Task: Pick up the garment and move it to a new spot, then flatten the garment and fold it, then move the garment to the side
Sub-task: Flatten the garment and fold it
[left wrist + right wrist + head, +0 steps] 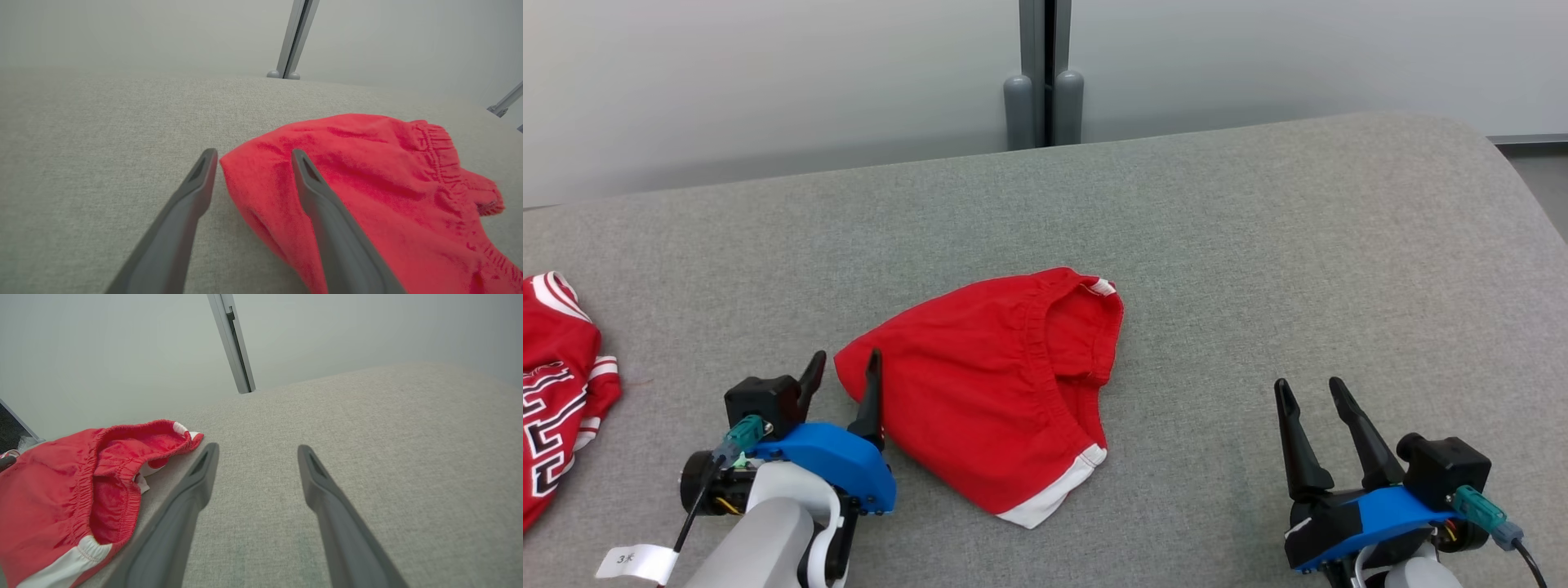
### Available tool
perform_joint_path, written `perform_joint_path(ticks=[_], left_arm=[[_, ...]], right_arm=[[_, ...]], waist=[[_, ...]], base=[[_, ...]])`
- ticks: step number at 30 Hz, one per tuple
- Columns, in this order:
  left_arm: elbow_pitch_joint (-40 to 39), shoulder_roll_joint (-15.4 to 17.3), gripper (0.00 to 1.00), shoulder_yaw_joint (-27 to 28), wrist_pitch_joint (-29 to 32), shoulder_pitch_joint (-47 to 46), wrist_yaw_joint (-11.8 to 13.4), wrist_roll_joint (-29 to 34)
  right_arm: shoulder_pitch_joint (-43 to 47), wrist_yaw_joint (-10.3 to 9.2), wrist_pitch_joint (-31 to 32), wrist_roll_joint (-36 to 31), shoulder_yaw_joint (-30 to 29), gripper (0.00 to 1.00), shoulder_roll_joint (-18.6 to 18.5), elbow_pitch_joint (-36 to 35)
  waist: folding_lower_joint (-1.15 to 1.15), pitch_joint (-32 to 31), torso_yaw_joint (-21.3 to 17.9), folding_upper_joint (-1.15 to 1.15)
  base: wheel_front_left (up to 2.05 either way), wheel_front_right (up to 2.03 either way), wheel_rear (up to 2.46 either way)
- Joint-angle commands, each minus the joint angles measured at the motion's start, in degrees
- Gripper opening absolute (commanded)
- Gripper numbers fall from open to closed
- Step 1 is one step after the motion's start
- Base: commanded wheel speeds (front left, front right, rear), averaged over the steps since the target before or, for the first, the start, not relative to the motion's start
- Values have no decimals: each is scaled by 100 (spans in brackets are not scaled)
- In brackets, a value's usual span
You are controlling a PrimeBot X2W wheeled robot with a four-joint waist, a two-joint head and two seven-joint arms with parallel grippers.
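Observation:
The garment is a pair of red shorts with white trim, lying folded on the grey padded surface near the middle. My left gripper stands open at the garment's left corner. In the left wrist view the gripper has that corner of the garment between its spread fingers, one finger over the cloth and the other over bare surface. My right gripper is open at the lower right, well clear of the cloth. The right wrist view has that gripper over bare surface, with the garment off to its left.
A second red garment with white lettering lies at the surface's left edge. A grey post stands behind the far edge against a pale wall. The surface's right end curves down at the far right.

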Motion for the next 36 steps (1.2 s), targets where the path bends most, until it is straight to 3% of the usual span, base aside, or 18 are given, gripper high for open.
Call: perform_joint_path(ticks=[1,6,8,13,21,31,32,33,36], left_arm=[[-52,53,100,-8,-30,4,64,79],[-744,284,100,-261,45,-35,447,541],[-1197,352,100,-494,238,-59,491,761],[-2231,208,100,-1428,1196,-150,80,1080],[-1829,-42,100,-2252,2189,-286,-323,1215],[-881,-176,100,-2540,2803,-587,-325,1329],[-833,-212,42,-2538,2789,-614,-361,1294],[-809,-250,0,-2530,2747,-648,-402,1262],[-835,-424,0,-2395,2452,-752,-480,1158]], right_arm=[[-5,2,-7,-33,-10,100,-26,-23],[40,3,-8,28,-30,100,-26,-24],[54,3,-11,49,-62,100,-26,-2],[-14,3,-22,72,-107,100,-26,3],[-112,3,-32,210,73,100,-27,36],[-239,3,-40,322,102,100,-26,65],[-234,3,-39,330,106,100,-26,61],[-231,3,-40,342,110,100,-26,55],[-223,3,-40,371,89,100,-26,34]], waist=[[0,-2,6,0],[0,-9,32,0],[0,-8,49,0],[0,42,73,0],[0,148,-122,0],[0,310,-371,0],[0,323,-389,0],[0,335,-404,0],[0,353,-427,0]], base=[[0,0,0],[0,0,0],[0,0,0],[0,0,0],[0,0,0],[0,0,0],[0,0,0],[0,0,0],[0,0,0]])
